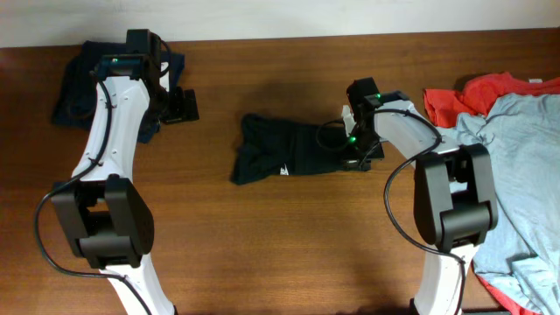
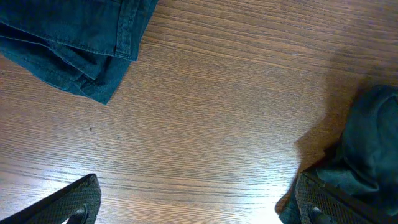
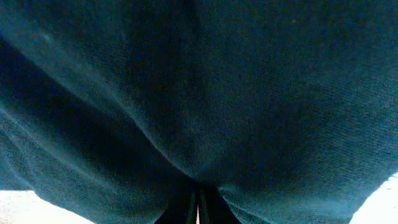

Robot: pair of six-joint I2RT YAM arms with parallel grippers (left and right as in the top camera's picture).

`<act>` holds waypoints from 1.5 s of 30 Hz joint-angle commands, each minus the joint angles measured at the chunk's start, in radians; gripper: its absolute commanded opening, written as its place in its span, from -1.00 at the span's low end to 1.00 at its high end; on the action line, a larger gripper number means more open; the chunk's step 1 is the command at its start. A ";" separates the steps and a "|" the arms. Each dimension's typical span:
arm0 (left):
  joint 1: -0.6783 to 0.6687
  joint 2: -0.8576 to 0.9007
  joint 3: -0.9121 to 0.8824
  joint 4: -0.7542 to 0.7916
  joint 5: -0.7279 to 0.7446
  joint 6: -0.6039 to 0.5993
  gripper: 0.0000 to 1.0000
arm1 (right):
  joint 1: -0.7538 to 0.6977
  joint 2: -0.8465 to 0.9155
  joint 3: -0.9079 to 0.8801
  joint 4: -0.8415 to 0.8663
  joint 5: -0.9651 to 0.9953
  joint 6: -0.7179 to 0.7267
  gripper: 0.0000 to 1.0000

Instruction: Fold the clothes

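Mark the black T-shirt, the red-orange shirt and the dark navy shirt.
black T-shirt point(image 1: 280, 150): overhead view, middle of its bunched body.
red-orange shirt point(image 1: 464, 98): overhead view, its exposed upper folds.
dark navy shirt point(image 2: 68, 37): left wrist view, stacked layers near the stitched hem.

Light blue-grey shirt point(image 1: 525, 157) partly beyond the right edge; navy shirt point(image 1: 70, 96) partly beneath left arm point(image 1: 109, 140).
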 commanded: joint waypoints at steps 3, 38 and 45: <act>0.000 -0.025 0.013 -0.001 -0.009 0.016 0.99 | 0.006 0.006 0.010 -0.035 0.013 -0.061 -0.85; 0.000 -0.025 0.013 -0.001 -0.009 0.016 0.99 | -0.025 -0.068 0.085 -0.060 0.160 -0.055 -0.91; 0.000 -0.025 0.013 -0.001 -0.009 0.016 0.99 | -0.026 -0.080 0.176 -0.060 0.165 -0.055 -0.90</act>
